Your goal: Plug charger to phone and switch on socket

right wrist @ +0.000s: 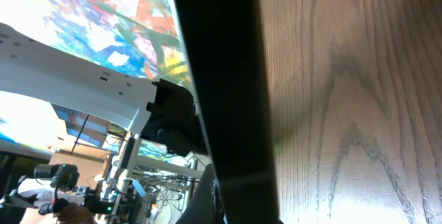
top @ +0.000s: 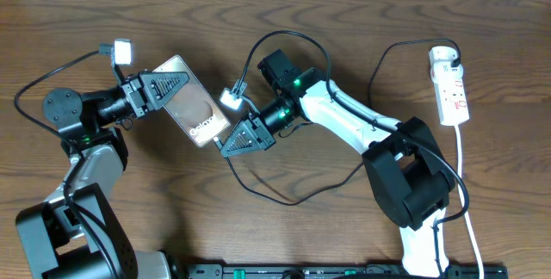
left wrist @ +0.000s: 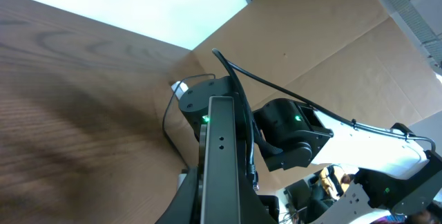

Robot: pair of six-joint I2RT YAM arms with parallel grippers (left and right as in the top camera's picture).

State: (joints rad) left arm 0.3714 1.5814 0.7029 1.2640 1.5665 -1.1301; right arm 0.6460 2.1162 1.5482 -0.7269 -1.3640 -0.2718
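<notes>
Left gripper (top: 181,81) clamped phone (top: 194,107); right gripper (top: 227,147), apparently closed on charger (top: 284,202) at phone's 5 o'clock end, needed a straight, aligned push.

Count from overhead, tbl (top: 344,3) x1:
- phone (top: 196,107) x1
- socket strip (top: 451,85) x1, w/ 1 white cord (top: 466,184); no. of outlets can't be read at this res
- charger cable (top: 284,201) x1
- arms x2: left arm (top: 82,111), right arm (top: 344,120)
- grippers x2: left gripper (top: 183,85), right gripper (top: 228,147), 2 fingers ea
- lit wrist lamps x2: (top: 124,52), (top: 230,100)
- green LEDs in left wrist view x3: (left wrist: 205,119), (left wrist: 297,119)
</notes>
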